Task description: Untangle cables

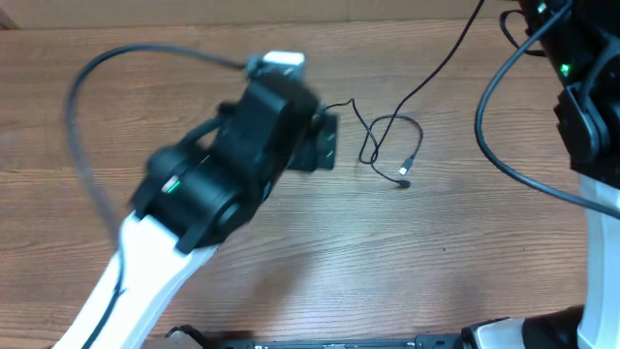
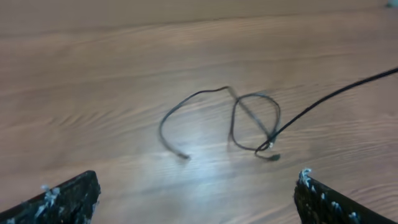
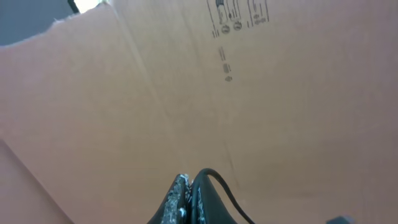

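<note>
Left gripper (image 2: pixel 198 186) is wide open with nothing between the fingers (image 2: pixel 68 199), hovering above the table (image 2: pixel 93 56). Cables (image 2: pixel 271 144) lie flat just ahead of it, slightly to its right, no contact with the fingers. One short strand arcs off to the left of the tangle and ends in a plug (image 2: pixel 183 155) on the near side. Right of that is a closed loop, with strands crossing at its far side and again at its near edge, where a second plug (image 2: pixel 273 157) rests. Long cable (image 2: pixel 336 95) leaves the near-edge crossing and runs far right, out of frame. Overhead shows it heading to the table's back edge, end not visible. Right gripper (image 3: pixel 188 194) is well off to the right, fingers pressed together, with a black cord (image 3: pixel 217 180) coming out at the tips; looks pinched. Can't tell if that cord is the long cable. Beyond it, only a cardboard wall (image 3: pixel 261 106) with printed marks.
</note>
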